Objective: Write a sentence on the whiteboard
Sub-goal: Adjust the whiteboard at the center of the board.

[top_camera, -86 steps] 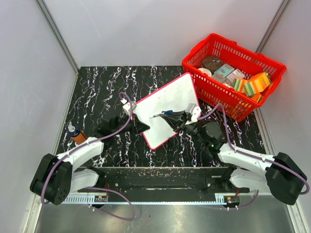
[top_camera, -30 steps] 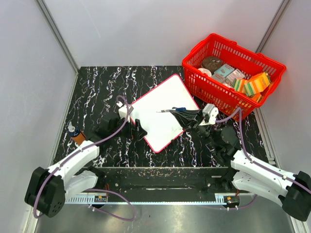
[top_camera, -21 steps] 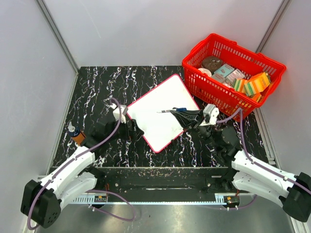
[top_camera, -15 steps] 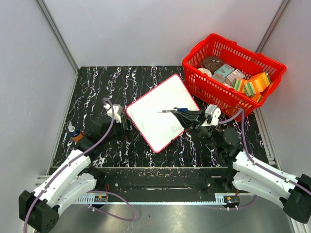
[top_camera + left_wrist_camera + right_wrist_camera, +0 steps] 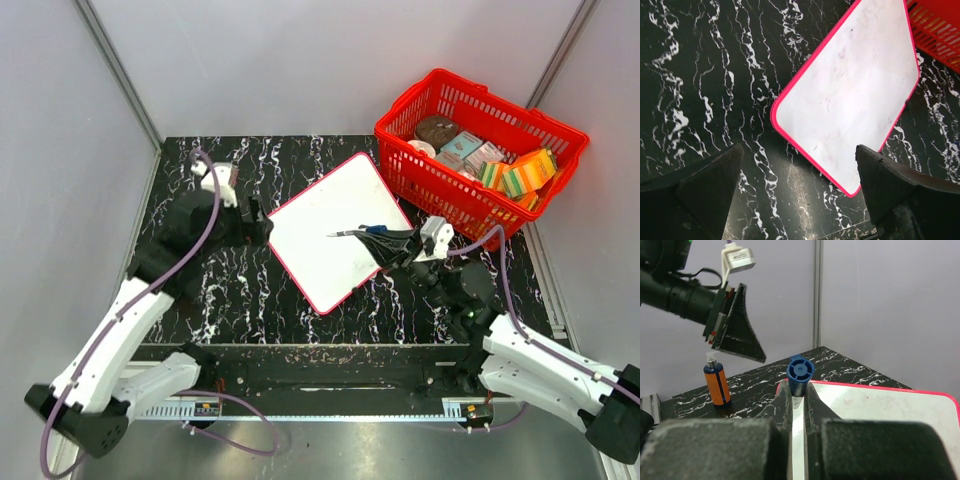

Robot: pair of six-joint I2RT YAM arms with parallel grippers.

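The whiteboard [image 5: 318,212] lies tilted on the black marble table, a red rim around its white face. The sentence is not in view: in the left wrist view the whiteboard [image 5: 850,95] shows only faint smudges. My right gripper [image 5: 388,246] is shut on a blue marker [image 5: 370,229], which points left over the board's right part. In the right wrist view the marker's blue end [image 5: 800,372] sticks up between the fingertips of the right gripper [image 5: 797,390], with the whiteboard [image 5: 880,405] below. My left gripper [image 5: 250,222] hovers open to the left of the board. The left gripper [image 5: 800,190] holds nothing.
A red basket [image 5: 402,152] full of boxes and packets stands at the back right, close to the board's far corner. An orange bottle with a white cap [image 5: 716,382] stands near the table's left edge. Grey walls close in the table.
My left gripper has come off the board's near-left edge, risen and swung away to the far left, and is now open. The right gripper, still holding the marker, drew back slightly to the right.
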